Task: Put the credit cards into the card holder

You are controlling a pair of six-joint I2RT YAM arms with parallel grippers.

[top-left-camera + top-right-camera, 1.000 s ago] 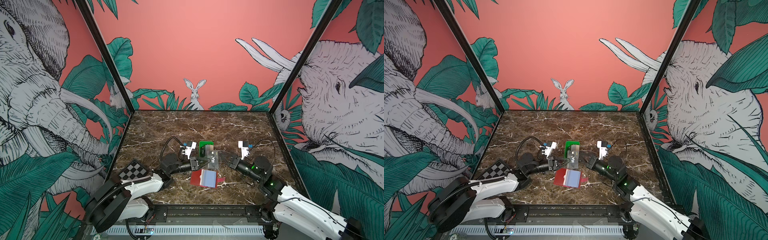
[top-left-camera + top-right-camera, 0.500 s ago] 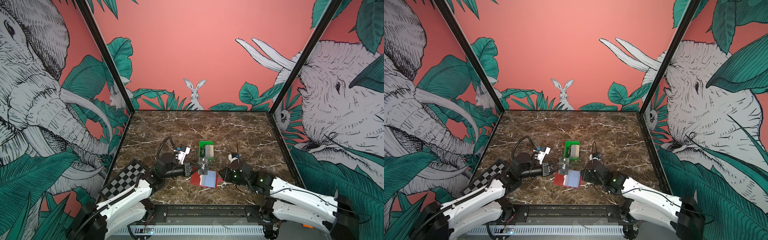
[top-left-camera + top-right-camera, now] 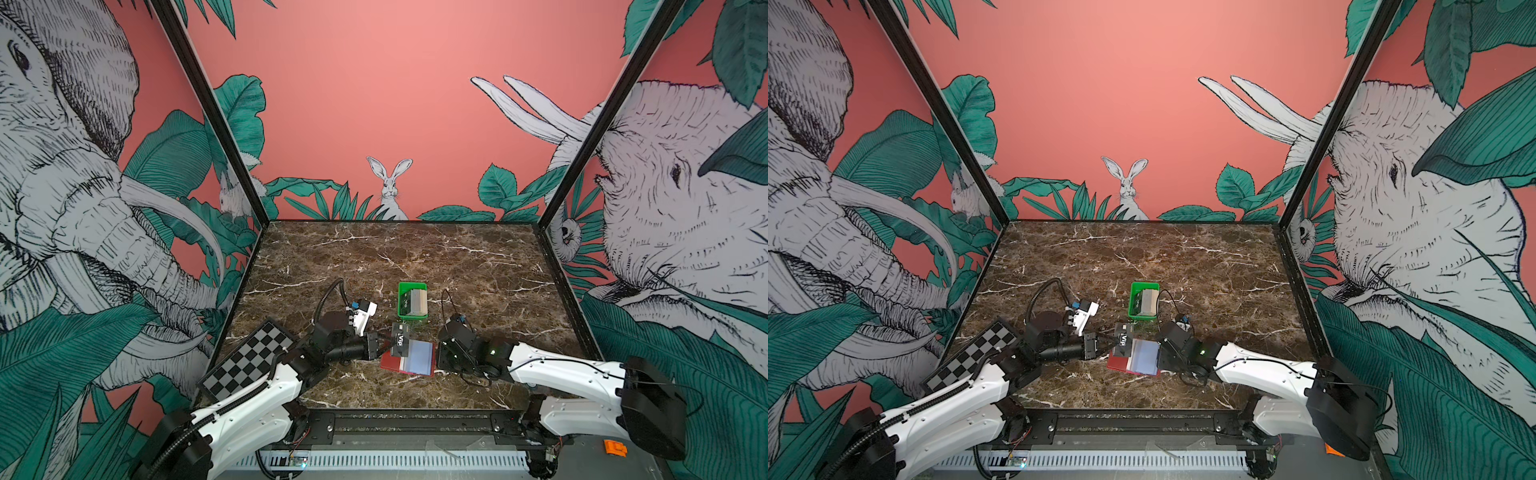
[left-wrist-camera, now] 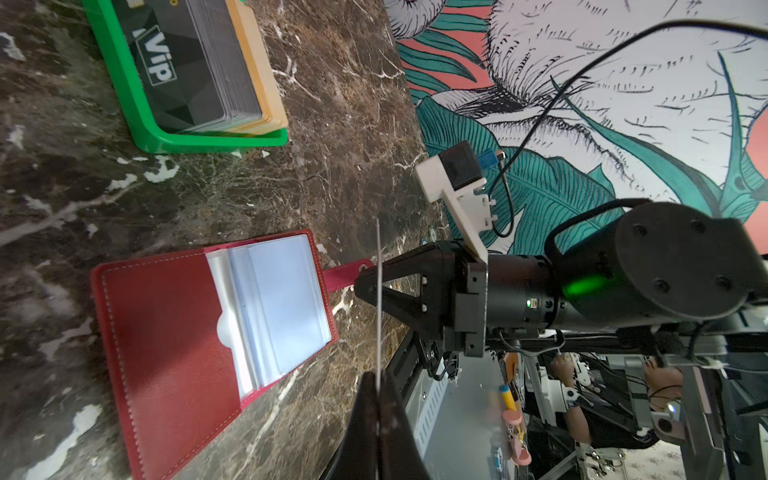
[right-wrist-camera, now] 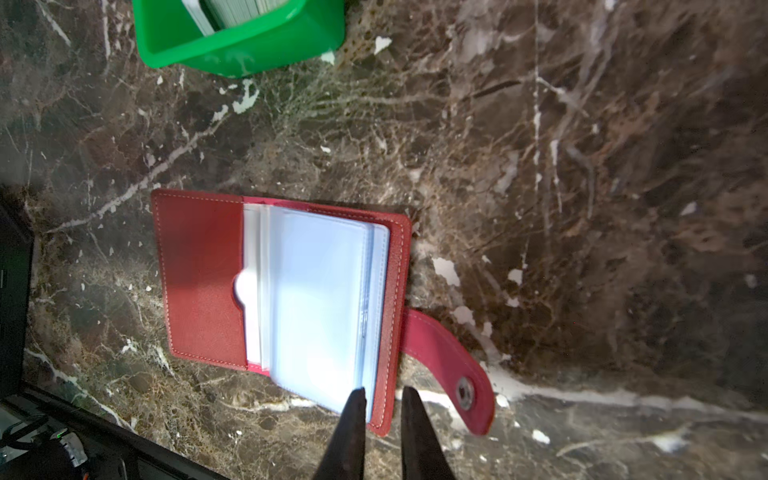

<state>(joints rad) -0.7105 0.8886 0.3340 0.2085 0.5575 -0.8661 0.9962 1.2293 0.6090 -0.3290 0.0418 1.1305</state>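
The card holder (image 3: 409, 360) lay open on the bench (image 3: 478, 270), near the front and about midway between my arms. Its red cover was flat and its pale blue pocket leaves (image 5: 320, 291) were fanned up. Over its far left part my left pincer (image 3: 384, 341) was clamped on one black VIP card (image 3: 400, 340), which the left wrist view showed edge-on as a thin line. The other credit cards (image 3: 417, 302) stood stacked in the green tray (image 3: 400, 286) just beyond.

To insert the card well, I judged I had to square its leading edge with one pocket's mouth and come in shallow. I also had to slide slowly, so the floppy leaves did not buckle and the holder did not skate away.

My right pincer (image 5: 381, 399) sat at the holder's right edge beside the snap tab (image 5: 449, 365). Its jaws were a narrow slit apart astride the cover's rim, gripping nothing I could see. Pressing there should steady the holder.

My left arm (image 3: 249, 399) and right arm (image 3: 561, 374) reached low and inward from the near corners.
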